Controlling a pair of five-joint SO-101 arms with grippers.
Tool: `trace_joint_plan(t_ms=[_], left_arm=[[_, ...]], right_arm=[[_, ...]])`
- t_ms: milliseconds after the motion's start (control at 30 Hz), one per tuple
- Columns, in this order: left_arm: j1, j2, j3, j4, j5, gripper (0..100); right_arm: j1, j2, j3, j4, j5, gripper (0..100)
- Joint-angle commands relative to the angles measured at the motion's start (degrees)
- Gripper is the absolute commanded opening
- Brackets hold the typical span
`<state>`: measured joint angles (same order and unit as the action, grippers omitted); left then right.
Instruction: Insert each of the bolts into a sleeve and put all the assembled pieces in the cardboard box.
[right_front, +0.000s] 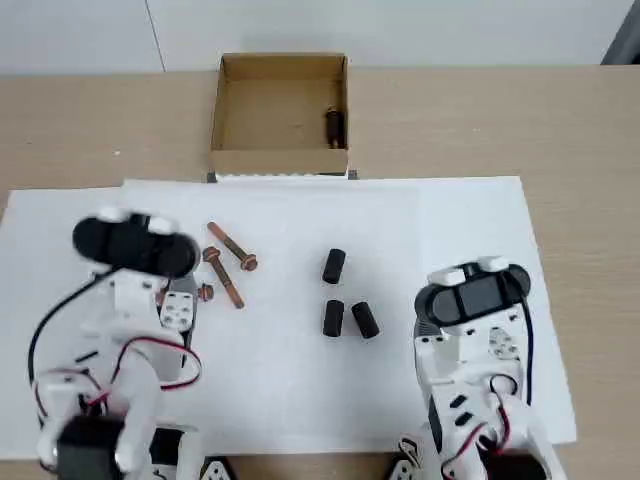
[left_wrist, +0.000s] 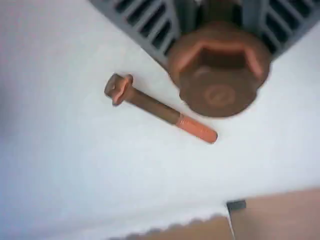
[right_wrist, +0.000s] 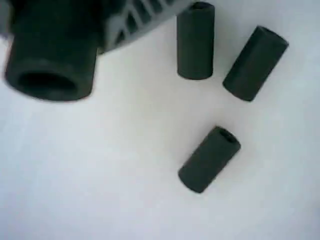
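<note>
Left arm (right_front: 130, 250) folded low, wrist tipped down, left gripper (left_wrist: 215, 12) clamped on a bolt (left_wrist: 217, 75), its head jutting past the fingertips. Right arm (right_front: 475, 300) hunched too, right gripper (right_wrist: 60, 20) squeezing a sleeve (right_wrist: 50, 55) between its jaws.

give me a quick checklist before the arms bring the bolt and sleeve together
1. Left gripper shut on a bolt: ok.
2. Right gripper shut on a sleeve: ok.
3. Held sleeve's open end unblocked: ok.
4. Bolt shank lined up with the sleeve's bore: not ok, the arms sit at opposite sides of the paper.
5. Held bolt's thread condition: cannot tell, its head faces the camera.
6. Cardboard box has room: ok, one assembled piece inside.
</note>
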<state>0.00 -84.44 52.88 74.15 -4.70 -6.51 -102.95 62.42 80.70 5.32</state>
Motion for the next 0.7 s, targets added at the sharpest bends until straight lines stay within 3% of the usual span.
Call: trace_joint_plan(t_ms=[0, 200, 400, 533, 667], left_arm=[[0.0, -7.8, 5.0, -3.7, 3.5, 0], [0.4, -20.0, 15.3, -9.1, 7.8, 0], [0.5, -19.2, 18.6, -15.1, 9.3, 0], [0.9, -19.2, 20.3, -19.5, 14.9, 0], [5.4, -19.2, 22.5, -23.1, 25.2, 0]], right_arm=[[0.0, -0.8, 2.7, -5.3, 0.4, 0.2], [-1.4, -0.8, 11.5, -16.0, 0.4, 0.2], [-9.7, -0.8, 18.7, -23.4, 0.4, 0.2], [-15.1, -0.8, 23.4, -29.3, 0.4, 0.2], [-21.3, -0.8, 26.5, -34.1, 0.6, 0.2]])
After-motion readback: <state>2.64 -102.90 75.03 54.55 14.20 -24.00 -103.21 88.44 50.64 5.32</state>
